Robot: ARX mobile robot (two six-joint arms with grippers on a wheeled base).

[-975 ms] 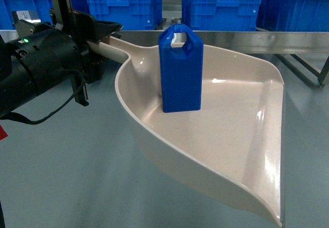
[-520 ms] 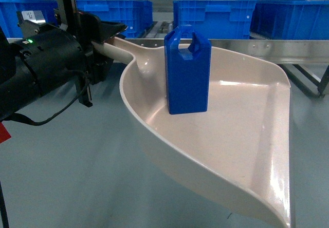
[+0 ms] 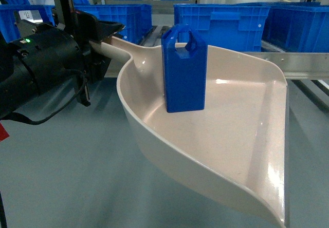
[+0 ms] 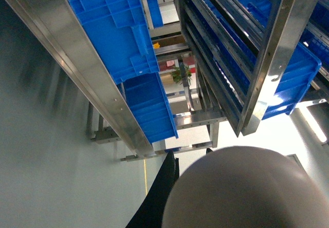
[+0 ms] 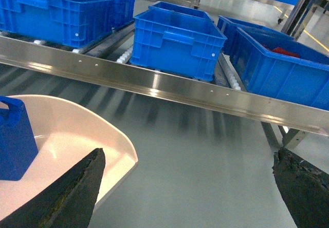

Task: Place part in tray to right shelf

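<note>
The part [image 3: 185, 74], a small bright-blue block with a handle loop, stands upright inside the beige tray [image 3: 241, 151]. My left gripper [image 3: 103, 38] is shut on the tray's long handle and holds it above the grey floor. In the left wrist view the tray's rounded beige handle end [image 4: 241, 192] fills the lower right, with one black finger [image 4: 159, 202] beside it. My right gripper [image 5: 187, 187] stands open over the floor, empty, to the right of the tray's lip [image 5: 77, 135] and the part [image 5: 15, 140]. The right shelf's steel front rail [image 5: 169, 87] runs just beyond.
Large blue crates [image 5: 177, 43] sit on the roller tracks behind the rail [image 3: 303, 63]. One crate at the right [image 5: 277, 66] holds something red. Rack legs [image 5: 290, 135] stand at the right. More crates and steel frames [image 4: 118, 38] show in the left wrist view.
The rack and blue crates have grown larger and shifted in the head view, so the robot has come closer. The tray, still held, keeps the part upright.
</note>
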